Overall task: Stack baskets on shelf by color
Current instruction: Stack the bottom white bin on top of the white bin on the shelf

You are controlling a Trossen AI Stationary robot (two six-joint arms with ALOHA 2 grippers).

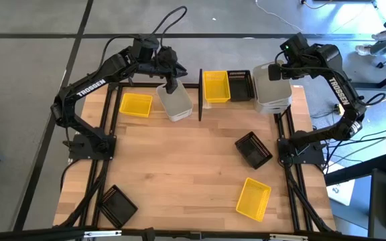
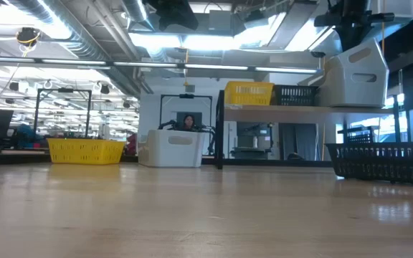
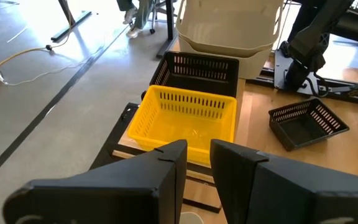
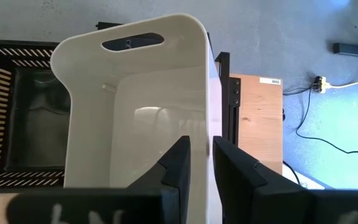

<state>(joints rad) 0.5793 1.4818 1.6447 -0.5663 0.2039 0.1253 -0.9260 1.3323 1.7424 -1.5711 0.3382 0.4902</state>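
Two whitish bins are at the right end of the shelf (image 1: 228, 102). The upper bin (image 1: 268, 79) is nested into the lower one (image 1: 277, 104), and my right gripper (image 4: 201, 155) is shut on the upper one. A yellow basket (image 1: 215, 86) and a black basket (image 1: 239, 84) stand beside them on the shelf. A third whitish bin (image 1: 176, 104) rests on its base on the table, left of the shelf post. My left gripper (image 1: 172, 84) hovers over its far end, fingers slightly apart, touching nothing. My right gripper pinches a side wall (image 4: 208, 118) of the upper whitish bin at its rim, one finger inside and one outside. The fingers come from above, pointing down. The bin (image 2: 364, 54) sits tilted, its lower part inside the whitish bin on the shelf.
On the table lie a yellow basket (image 1: 136, 105) left of the third whitish bin, a black basket (image 1: 253, 148) right of centre, a yellow one (image 1: 253, 199) near the front right and a black one (image 1: 117, 204) at the front left. Bare wood spans the middle.
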